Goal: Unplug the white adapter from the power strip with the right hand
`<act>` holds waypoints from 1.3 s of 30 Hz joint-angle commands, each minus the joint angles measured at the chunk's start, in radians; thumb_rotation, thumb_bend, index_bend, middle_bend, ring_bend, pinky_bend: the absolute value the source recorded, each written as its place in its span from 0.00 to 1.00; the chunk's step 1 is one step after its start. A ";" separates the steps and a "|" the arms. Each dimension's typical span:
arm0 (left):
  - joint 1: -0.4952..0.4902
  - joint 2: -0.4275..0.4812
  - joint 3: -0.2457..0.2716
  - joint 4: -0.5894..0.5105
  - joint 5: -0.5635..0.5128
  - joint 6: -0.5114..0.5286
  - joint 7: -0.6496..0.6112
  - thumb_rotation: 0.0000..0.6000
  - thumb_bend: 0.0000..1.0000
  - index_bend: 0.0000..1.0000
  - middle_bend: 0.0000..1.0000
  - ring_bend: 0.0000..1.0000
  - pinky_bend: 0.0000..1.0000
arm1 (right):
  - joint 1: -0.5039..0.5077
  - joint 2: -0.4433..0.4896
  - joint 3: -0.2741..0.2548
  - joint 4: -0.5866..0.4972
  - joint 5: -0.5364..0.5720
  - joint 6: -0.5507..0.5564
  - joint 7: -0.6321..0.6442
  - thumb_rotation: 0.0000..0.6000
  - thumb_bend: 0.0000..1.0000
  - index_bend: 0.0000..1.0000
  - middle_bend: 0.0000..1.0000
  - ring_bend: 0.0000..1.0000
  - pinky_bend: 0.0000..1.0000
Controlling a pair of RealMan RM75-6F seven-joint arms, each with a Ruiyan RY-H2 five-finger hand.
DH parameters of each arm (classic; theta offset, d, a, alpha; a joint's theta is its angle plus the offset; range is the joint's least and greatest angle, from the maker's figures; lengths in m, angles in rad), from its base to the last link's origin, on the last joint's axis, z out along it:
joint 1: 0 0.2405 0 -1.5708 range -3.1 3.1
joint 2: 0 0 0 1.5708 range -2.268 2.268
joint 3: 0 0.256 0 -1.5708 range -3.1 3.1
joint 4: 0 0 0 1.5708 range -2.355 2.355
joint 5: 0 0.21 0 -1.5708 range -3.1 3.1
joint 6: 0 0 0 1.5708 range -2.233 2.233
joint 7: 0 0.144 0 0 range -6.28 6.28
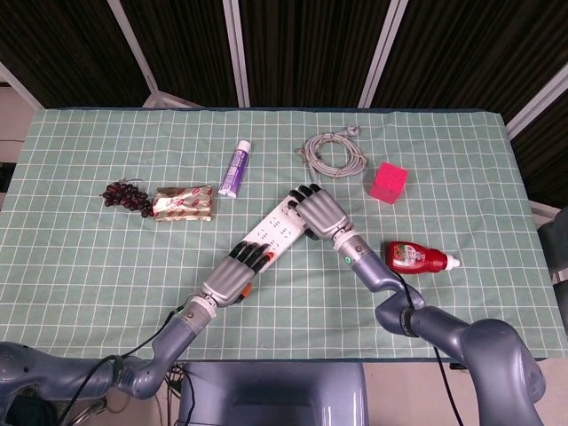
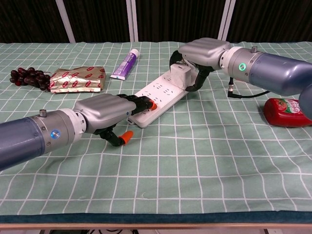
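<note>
A white power strip [image 1: 271, 232] [image 2: 158, 96] lies diagonally at the table's middle. My right hand [image 1: 318, 211] [image 2: 202, 52] grips the white adapter [image 2: 182, 73] at the strip's far end. In the chest view the adapter sits raised above the strip's top face; I cannot tell whether its prongs are clear. In the head view the hand hides the adapter. My left hand [image 1: 235, 273] [image 2: 108, 111] presses its fingers down on the strip's near end.
A coiled grey cable [image 1: 333, 153] and a pink cube [image 1: 389, 182] lie behind the right hand. A red bottle [image 1: 415, 257] lies to its right. A purple tube [image 1: 235, 167], a snack packet [image 1: 183, 203] and grapes [image 1: 124, 195] are at the left.
</note>
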 commanded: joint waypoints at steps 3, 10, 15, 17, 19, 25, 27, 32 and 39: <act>0.003 0.000 0.002 -0.001 0.000 0.001 -0.002 1.00 0.53 0.08 0.00 0.00 0.10 | -0.007 0.021 0.009 -0.040 0.014 0.009 -0.036 1.00 0.76 0.72 0.24 0.21 0.25; 0.006 0.000 0.004 0.003 -0.001 -0.001 -0.008 1.00 0.53 0.08 0.00 0.00 0.10 | -0.014 0.036 0.012 -0.081 0.030 0.010 -0.080 1.00 0.76 0.72 0.24 0.21 0.25; 0.007 -0.006 0.001 0.012 -0.008 -0.009 -0.018 1.00 0.53 0.08 0.00 0.00 0.10 | -0.018 0.037 0.009 -0.097 0.035 0.013 -0.101 1.00 0.76 0.73 0.24 0.21 0.25; 0.007 -0.010 -0.002 0.018 -0.013 -0.014 -0.024 1.00 0.53 0.08 0.00 0.00 0.10 | -0.019 0.037 0.009 -0.104 0.035 0.018 -0.108 1.00 0.76 0.73 0.24 0.21 0.25; 0.006 -0.014 -0.006 0.023 -0.019 -0.019 -0.031 1.00 0.53 0.08 0.00 0.00 0.10 | -0.020 0.038 0.008 -0.111 0.031 0.024 -0.115 1.00 0.76 0.73 0.24 0.21 0.25; 0.009 -0.017 -0.020 0.025 -0.012 -0.012 -0.054 1.00 0.53 0.08 0.00 0.00 0.10 | -0.023 0.047 0.017 -0.131 0.034 0.048 -0.138 1.00 0.76 0.73 0.24 0.21 0.25; 0.015 -0.012 -0.033 0.016 0.008 0.005 -0.077 1.00 0.53 0.08 0.00 0.00 0.10 | -0.026 0.056 0.024 -0.144 0.036 0.062 -0.152 1.00 0.76 0.73 0.24 0.21 0.25; 0.027 0.016 -0.081 -0.020 0.075 0.067 -0.140 1.00 0.51 0.08 0.00 0.00 0.10 | -0.039 0.091 0.038 -0.201 0.038 0.103 -0.191 1.00 0.76 0.73 0.24 0.21 0.25; 0.061 0.118 -0.159 -0.134 0.181 0.194 -0.220 1.00 0.45 0.08 0.00 0.00 0.09 | -0.093 0.183 0.051 -0.355 0.063 0.181 -0.282 1.00 0.76 0.61 0.24 0.20 0.25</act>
